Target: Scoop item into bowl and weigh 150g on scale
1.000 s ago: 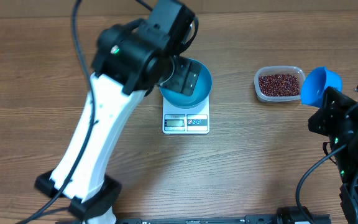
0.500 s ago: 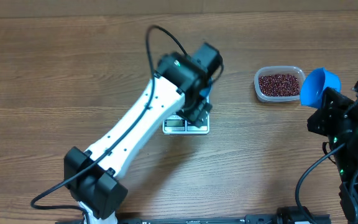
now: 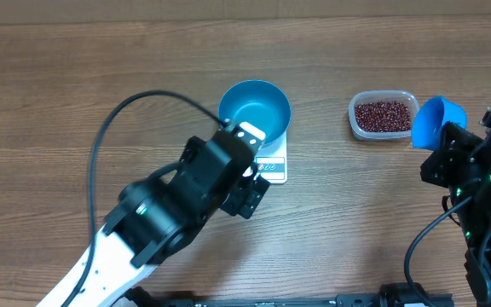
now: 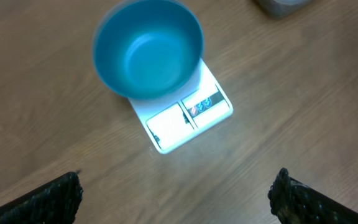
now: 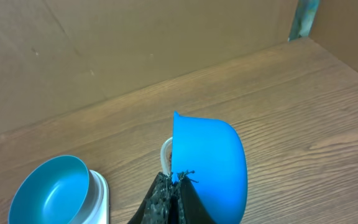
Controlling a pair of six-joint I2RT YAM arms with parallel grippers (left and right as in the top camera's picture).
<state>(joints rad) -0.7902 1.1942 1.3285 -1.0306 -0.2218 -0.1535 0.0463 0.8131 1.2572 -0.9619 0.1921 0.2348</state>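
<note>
Overhead: the empty bowl [image 3: 255,109] sits on the scale [image 3: 271,168], ready for filling. The beans [image 3: 383,115] wait in the clear tub [image 3: 383,94], the scoop [image 3: 438,119] just beside it.

Left wrist: the left pincer [image 4: 176,205] is spread wide and empty, hovering over the worktop [image 4: 291,93] and looking down at the scale.

Right wrist: the right pincer [image 5: 171,196] is pressed together on the scoop's handle, with the cup raised.

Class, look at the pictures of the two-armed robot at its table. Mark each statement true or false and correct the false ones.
1. The bowl sits on the scale. True.
2. The bowl contains beans. False: it is empty; the beans lie in the clear tub.
3. The right tool is shut on the blue scoop. True.
4. The left tool grips the bowl. False: it is open, holds nothing and is clear of the bowl.
</note>
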